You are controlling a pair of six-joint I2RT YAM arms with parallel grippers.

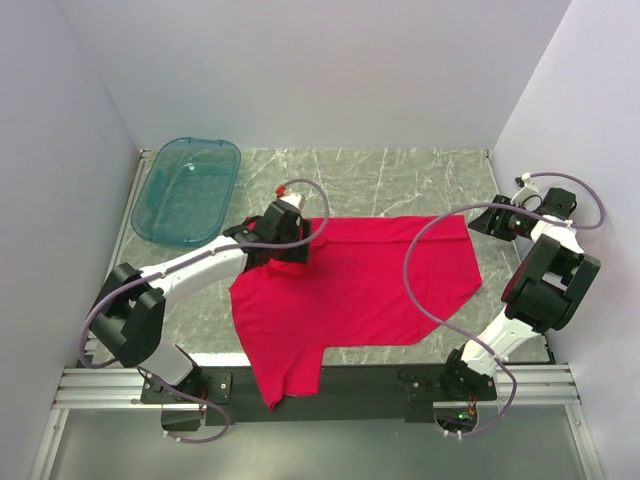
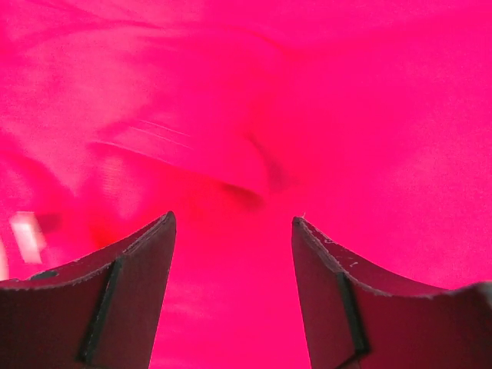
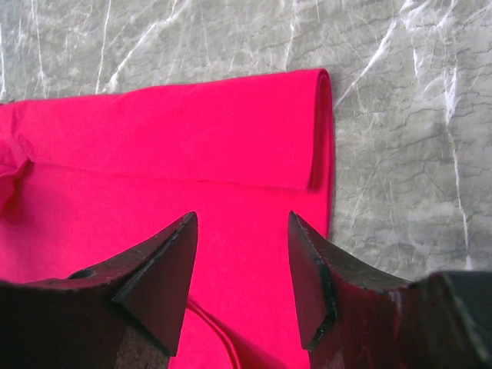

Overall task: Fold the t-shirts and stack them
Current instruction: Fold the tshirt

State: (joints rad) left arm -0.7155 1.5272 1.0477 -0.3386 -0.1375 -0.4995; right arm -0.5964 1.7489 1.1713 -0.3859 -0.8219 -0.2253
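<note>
A bright red t-shirt [image 1: 360,290] lies partly folded on the marble table [image 1: 400,175], one end hanging over the near edge. My left gripper [image 1: 290,258] hovers over its upper left part. In the left wrist view this gripper [image 2: 233,219] stands open with nothing between its fingers, only rumpled red cloth [image 2: 346,115] beneath. My right gripper [image 1: 482,222] is at the shirt's far right corner. In the right wrist view it [image 3: 243,217] is open and empty above a folded-over edge of the t-shirt [image 3: 169,131].
A translucent teal tub [image 1: 187,190] stands at the back left of the table, close to the left arm. Bare marble [image 3: 400,115] shows to the right of the shirt. White walls enclose the table on three sides.
</note>
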